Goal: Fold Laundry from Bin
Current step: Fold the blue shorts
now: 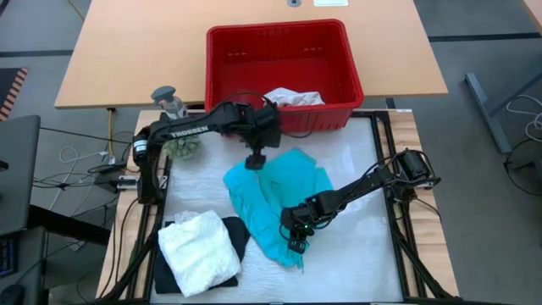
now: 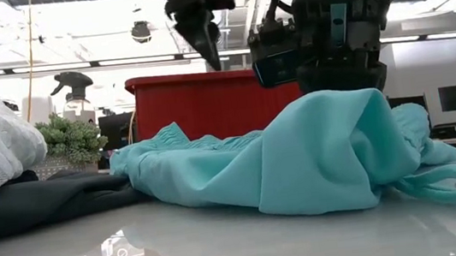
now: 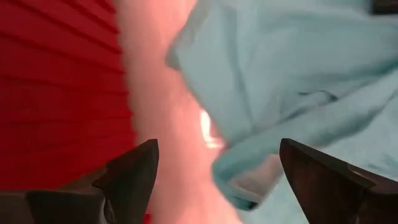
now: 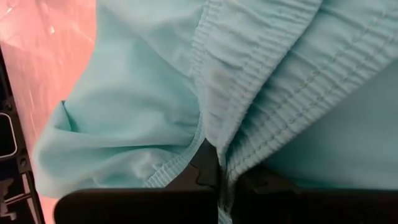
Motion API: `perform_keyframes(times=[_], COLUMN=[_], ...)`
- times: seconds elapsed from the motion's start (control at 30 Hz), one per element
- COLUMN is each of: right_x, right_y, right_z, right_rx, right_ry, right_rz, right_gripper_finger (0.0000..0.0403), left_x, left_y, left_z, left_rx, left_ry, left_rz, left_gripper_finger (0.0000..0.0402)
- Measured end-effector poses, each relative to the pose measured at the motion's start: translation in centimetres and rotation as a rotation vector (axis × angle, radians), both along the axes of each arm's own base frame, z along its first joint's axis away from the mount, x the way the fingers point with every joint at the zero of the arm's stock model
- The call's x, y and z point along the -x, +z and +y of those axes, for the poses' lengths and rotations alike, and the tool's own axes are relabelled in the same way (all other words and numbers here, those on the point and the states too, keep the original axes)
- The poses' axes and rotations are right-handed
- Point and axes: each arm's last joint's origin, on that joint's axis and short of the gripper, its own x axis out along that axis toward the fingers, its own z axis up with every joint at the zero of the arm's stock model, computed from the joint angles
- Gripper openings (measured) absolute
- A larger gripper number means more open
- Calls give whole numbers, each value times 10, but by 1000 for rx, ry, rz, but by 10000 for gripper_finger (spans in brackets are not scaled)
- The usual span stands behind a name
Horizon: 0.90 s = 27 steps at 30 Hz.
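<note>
A teal garment (image 1: 279, 203) lies spread and crumpled on the middle of the table. My right gripper (image 1: 296, 241) is shut on it near its near end. My left gripper (image 1: 254, 161) hangs open above the garment's far end, just in front of the red bin (image 1: 279, 68), and touches nothing. In the left wrist view its two fingers (image 3: 134, 171) stand wide apart over the teal cloth (image 3: 292, 74). A white lacy cloth (image 1: 295, 97) lies inside the bin. A folded white piece (image 1: 199, 250) rests on a black one (image 1: 235, 237) at the near left. My right gripper pinches the teal garment's gathered elastic band (image 4: 217, 146) between its two fingers, where two ribbed edges run together. It comes from above, slanting down. The cloth is bunched low around the gripper's fingers, while the rest lies slack on the table.
A small green plant (image 1: 182, 146) and a spray bottle (image 1: 169, 100) stand at the far left, beside the left arm. The bin stands along the far edge. Bare tabletop (image 1: 364, 254) shows to the near right of the teal garment.
</note>
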Motion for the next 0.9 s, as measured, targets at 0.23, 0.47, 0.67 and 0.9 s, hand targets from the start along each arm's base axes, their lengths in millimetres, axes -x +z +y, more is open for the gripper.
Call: perform_keyframes(times=[0.23,0.47,0.67,0.9], right_x=[0,0,-1,-1], right_y=[0,0,1,1], right_z=[2,2,3,2], right_rx=[4,-1,2,5], right_ry=[-34,-38,-32,-34], right_rz=[2,-2,-13,-14], right_gripper_finger=[33,33,33,33], left_x=[1,13,32,34], left_y=[1,-40,-75,-90], left_z=[-2,33,51,48], left_rx=[-138,74,130,138], left_ry=[-79,-48,21,-62], left_rz=[49,115,236,268], left_gripper_finger=[322,322,322,322])
